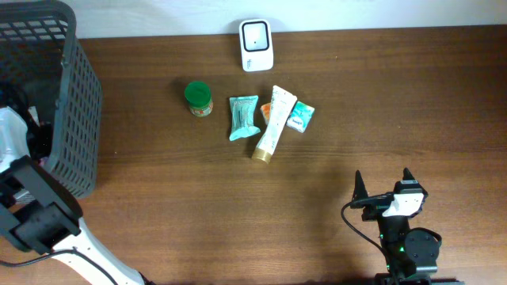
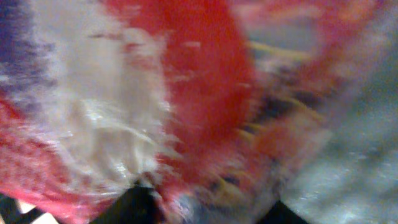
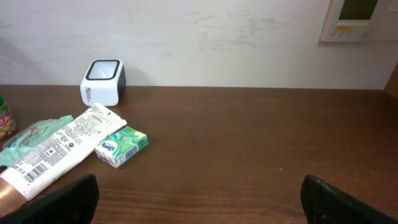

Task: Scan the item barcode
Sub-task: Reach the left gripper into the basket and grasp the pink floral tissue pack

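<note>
The white barcode scanner [image 1: 256,45] stands at the table's far edge and also shows as the scanner [image 3: 102,82] in the right wrist view. My left arm reaches into the dark mesh basket [image 1: 75,119] at the left. In the left wrist view my left gripper [image 2: 208,208] is pressed close to a blurred, crinkly red and white package [image 2: 186,81], which fills the space between the two dark fingertips. The blur hides whether they grip it. My right gripper [image 1: 384,186] rests open over bare table at the front right, holding nothing.
In front of the scanner lie a green-lidded jar [image 1: 198,99], a teal pouch [image 1: 243,117], a white tube [image 1: 272,123] and a green tissue pack [image 1: 300,117]. The basket's tall walls enclose my left hand.
</note>
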Robot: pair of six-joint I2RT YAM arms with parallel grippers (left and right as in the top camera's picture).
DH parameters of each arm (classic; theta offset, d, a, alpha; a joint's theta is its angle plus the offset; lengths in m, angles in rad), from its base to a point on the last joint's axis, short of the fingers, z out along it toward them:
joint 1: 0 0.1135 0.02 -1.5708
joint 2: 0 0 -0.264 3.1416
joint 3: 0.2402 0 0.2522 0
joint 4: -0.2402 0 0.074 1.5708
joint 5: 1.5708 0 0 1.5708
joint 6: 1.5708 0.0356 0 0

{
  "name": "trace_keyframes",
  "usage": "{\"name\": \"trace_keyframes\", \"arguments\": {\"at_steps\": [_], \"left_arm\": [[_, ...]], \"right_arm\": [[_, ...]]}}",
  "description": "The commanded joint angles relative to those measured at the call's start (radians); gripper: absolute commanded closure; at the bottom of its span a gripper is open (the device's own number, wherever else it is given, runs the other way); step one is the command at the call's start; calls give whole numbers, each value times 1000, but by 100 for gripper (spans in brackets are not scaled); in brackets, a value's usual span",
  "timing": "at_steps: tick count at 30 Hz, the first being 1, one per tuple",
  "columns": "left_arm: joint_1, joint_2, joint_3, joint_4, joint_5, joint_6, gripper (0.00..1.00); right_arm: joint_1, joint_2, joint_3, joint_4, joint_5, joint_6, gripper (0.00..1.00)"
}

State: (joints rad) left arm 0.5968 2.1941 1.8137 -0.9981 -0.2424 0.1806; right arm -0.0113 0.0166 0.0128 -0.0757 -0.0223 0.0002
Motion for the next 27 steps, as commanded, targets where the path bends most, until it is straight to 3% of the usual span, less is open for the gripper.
{"name": "trace_keyframes", "arguments": {"at_steps": [1,5,8,14,17,21,23,25,27], "left_arm": [[1,18,-29,-14,81,-15,98],[2,-5,73,-76,108,-131,100],[1,-59,272,-147,143,-328,100],[1,-220,613,-155,372,-705,100],[-1,-286,671,-154,576,-708,100],[-36,-317,673,-67,1112,-708,100],[-133,-317,673,-43,1225,-705,100],[-242,-314,673,-69,1284,-621,100],[-413,-306,668,-145,1289,-453,100]], "right_arm": [[-1,-5,-7,-4,9,4,1],[-1,-5,-7,-4,9,4,1],[-1,-5,-7,-4,9,4,1],[-1,-5,-7,-4,9,4,1],[-1,-5,-7,-3,9,4,1],[-1,-5,-7,-4,9,4,1],[-1,-5,-7,-3,9,4,1],[-1,-5,-7,-3,9,4,1],[-1,-5,-7,-4,9,4,1]]}}
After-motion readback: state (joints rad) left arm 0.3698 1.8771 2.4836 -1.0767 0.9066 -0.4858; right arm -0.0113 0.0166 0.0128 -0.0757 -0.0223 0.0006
